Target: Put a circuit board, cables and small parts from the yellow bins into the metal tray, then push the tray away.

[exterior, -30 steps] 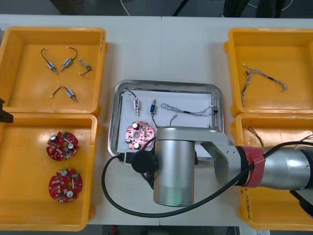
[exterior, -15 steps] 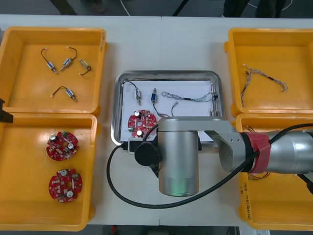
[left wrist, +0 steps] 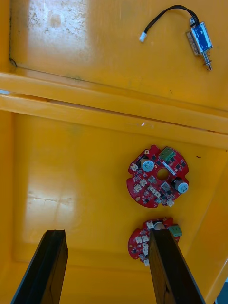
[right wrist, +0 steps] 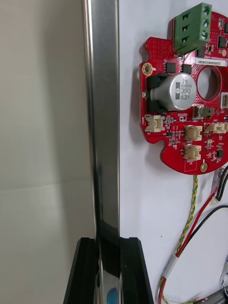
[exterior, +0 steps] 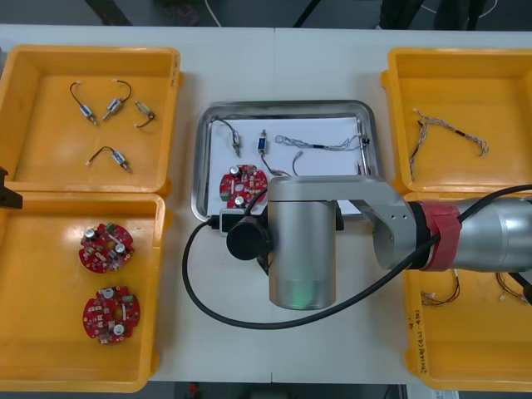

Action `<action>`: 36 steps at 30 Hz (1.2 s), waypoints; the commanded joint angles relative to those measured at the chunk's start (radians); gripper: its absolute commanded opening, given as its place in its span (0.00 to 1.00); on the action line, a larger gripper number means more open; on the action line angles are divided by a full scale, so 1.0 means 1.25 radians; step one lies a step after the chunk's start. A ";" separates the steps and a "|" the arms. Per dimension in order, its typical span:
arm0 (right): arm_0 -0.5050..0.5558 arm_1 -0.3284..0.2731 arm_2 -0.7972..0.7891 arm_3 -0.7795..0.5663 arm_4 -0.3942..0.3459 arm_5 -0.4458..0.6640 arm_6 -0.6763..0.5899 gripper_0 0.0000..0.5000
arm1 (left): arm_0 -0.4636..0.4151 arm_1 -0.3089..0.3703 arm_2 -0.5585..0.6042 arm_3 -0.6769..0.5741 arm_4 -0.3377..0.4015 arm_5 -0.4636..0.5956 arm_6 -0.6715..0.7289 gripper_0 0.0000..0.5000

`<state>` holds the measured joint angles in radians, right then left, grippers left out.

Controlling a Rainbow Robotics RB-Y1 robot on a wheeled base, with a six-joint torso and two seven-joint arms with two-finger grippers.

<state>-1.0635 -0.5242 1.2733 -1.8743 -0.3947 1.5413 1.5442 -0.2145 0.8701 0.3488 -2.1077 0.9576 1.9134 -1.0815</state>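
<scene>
The metal tray lies mid-table, white inside, holding a round red circuit board, thin cables and two small metal parts. My right arm reaches over the tray's near edge and hides that edge. In the right wrist view my right gripper is shut on the tray's rim, with the circuit board and a red and yellow cable lying inside beyond it. My left gripper hangs open above two circuit boards in the left near bin.
The left far bin holds several small metal parts. The left near bin holds two boards. A twisted cable lies in the right far bin, and more cables in the right near bin.
The tray has slid away from me toward the table's far side, with its contents. My right arm followed it, still gripping the rim. The left arm stayed put.
</scene>
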 commanded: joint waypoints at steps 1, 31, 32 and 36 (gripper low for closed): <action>-0.060 0.009 0.007 0.030 0.008 -0.012 0.029 0.00 | 0.013 0.038 0.024 -0.025 0.007 0.005 -0.056 1.00; -0.178 0.034 0.058 0.170 0.037 -0.087 0.038 0.00 | 0.013 0.038 0.024 -0.025 0.007 0.005 -0.056 1.00; -0.179 0.034 0.058 0.178 0.042 -0.091 0.038 0.00 | 0.013 0.038 0.024 -0.025 0.007 0.005 -0.056 1.00; -0.191 0.038 0.056 0.205 0.047 -0.105 0.040 0.00 | 0.013 0.038 0.024 -0.025 0.007 0.005 -0.056 1.00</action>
<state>-1.2360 -0.4990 1.3400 -1.6350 -0.3508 1.4237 1.5612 -0.2142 0.8702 0.3488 -2.1081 0.9578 1.9134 -1.0815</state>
